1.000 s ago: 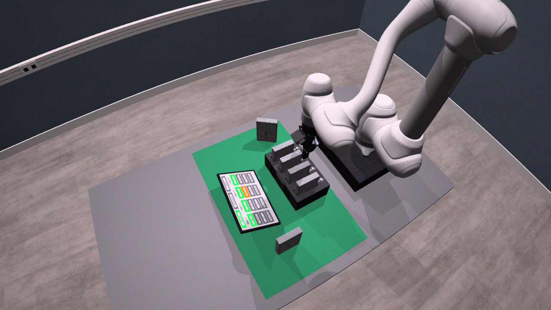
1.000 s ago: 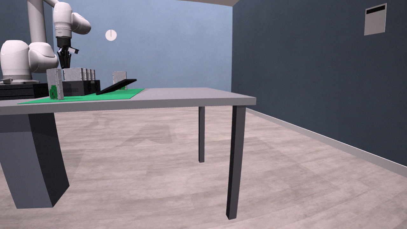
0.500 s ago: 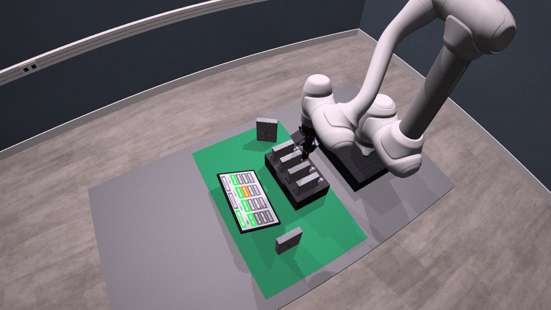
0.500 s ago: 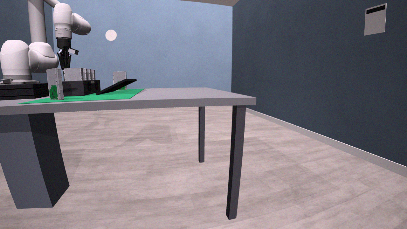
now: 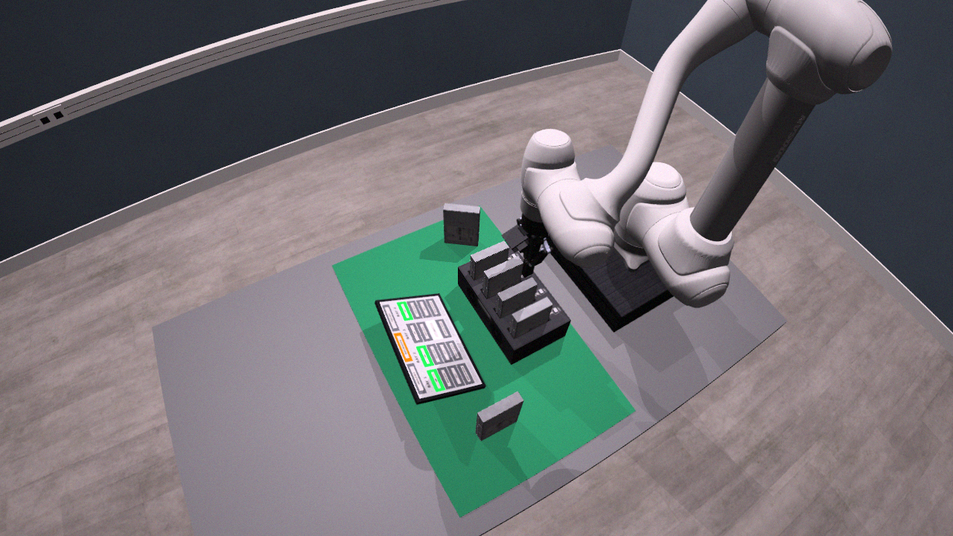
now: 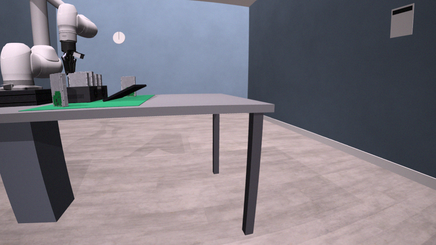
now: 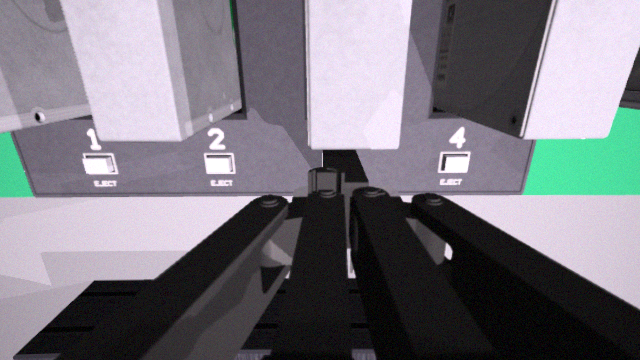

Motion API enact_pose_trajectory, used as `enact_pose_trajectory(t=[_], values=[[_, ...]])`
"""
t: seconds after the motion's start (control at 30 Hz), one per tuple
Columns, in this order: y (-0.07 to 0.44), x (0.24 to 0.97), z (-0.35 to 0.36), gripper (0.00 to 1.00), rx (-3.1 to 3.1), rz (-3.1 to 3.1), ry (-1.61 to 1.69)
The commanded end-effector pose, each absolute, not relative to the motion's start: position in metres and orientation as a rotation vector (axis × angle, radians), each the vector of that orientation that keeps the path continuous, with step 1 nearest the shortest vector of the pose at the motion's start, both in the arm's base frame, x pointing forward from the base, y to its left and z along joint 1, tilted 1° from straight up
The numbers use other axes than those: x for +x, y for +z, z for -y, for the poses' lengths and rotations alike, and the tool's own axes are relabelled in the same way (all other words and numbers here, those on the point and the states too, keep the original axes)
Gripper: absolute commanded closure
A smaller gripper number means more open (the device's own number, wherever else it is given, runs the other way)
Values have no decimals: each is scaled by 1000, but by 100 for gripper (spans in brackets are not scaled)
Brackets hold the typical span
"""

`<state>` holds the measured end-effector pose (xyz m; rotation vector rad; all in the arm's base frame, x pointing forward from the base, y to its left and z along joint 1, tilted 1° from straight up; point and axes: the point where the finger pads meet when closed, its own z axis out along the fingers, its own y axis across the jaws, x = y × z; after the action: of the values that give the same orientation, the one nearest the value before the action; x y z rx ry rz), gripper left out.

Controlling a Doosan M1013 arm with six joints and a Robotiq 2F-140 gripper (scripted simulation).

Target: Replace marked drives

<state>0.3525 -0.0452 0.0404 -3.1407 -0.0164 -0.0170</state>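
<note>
My gripper (image 5: 528, 269) (image 6: 67, 73) (image 7: 336, 163) is shut and empty, fingertips down at the bay 3 label and eject button, which they hide. The drive in bay 3 (image 5: 502, 276) (image 7: 357, 75) stands slightly raised above the others in the black dock (image 5: 543, 344) (image 6: 80, 95) (image 7: 160, 165). Drive 4 (image 5: 489, 260) (image 7: 575, 75), drive 2 (image 5: 517, 296) (image 7: 120, 75) and drive 1 (image 5: 531, 318) (image 7: 30, 75) stand upright in their bays. One spare drive (image 5: 461, 226) (image 6: 127, 81) stands at the mat's far end, the other (image 5: 499, 416) (image 6: 59, 90) at its near end.
The tilted screen (image 5: 447, 334) (image 6: 126, 90) stands beside the dock. It shows green boxes in three rows, a white box in the bay 3 row and an orange box in its side column. The green mat (image 5: 572, 426) (image 6: 106, 104) lies under them. The arm's dark base plate (image 5: 616, 303) is beyond the dock.
</note>
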Motion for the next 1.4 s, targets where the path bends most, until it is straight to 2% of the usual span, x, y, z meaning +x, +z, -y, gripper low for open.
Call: enact_pose_trajectory(t=[0.0,1.37], values=[[41,353,45,90,-3140,16,-19],[51,353,45,90,-3140,16,-19]])
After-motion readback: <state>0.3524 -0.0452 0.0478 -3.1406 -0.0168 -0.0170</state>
